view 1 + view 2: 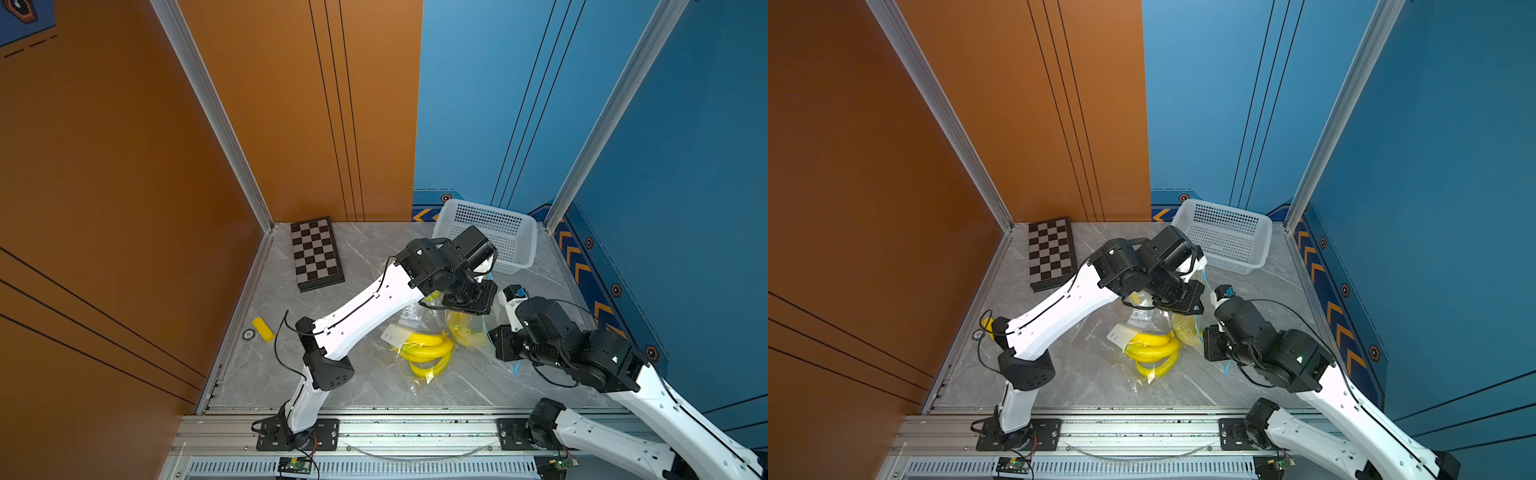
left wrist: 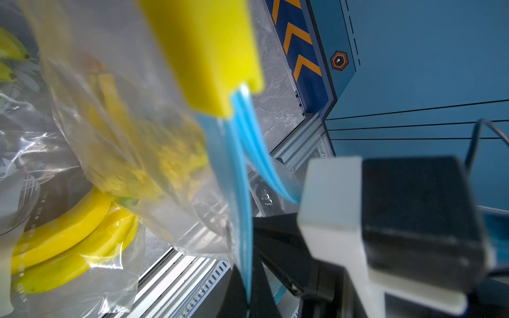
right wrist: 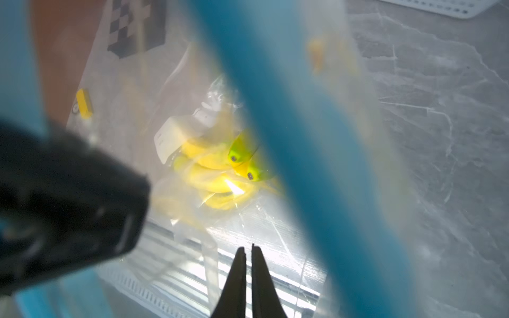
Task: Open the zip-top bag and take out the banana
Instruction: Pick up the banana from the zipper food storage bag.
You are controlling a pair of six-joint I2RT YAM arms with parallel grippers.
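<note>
- As the left hand (image 2: 238, 96) clamps its black fingers on the blue zip strip (image 2: 243, 198) of the zip-top bag (image 2: 132, 115), the clear pouch hangs from that grip over the grey marble table (image 1: 365, 257), near its middle.
- The banana (image 2: 168, 165) sits inside the held bag, a blurred yellow shape behind the clear film, between the two arms.
- Past the yellow slider the strip splits into two lips; one runs straight on, the other curves away to the white housing of the right hand (image 3: 248, 250).
- The right hand, just beside the bag on its right, is clenched, black fingertips all but meeting; whether film is pinched between them cannot be told.
- A second clear bag of bananas (image 1: 424, 353) lies flat on the table, just in front of the hanging one.
- A white mesh basket (image 1: 490, 232) stands at the back right corner of the table, a chessboard (image 1: 316, 253) lies at the back left, and a small yellow block (image 1: 262, 328) rests near the left edge.
</note>
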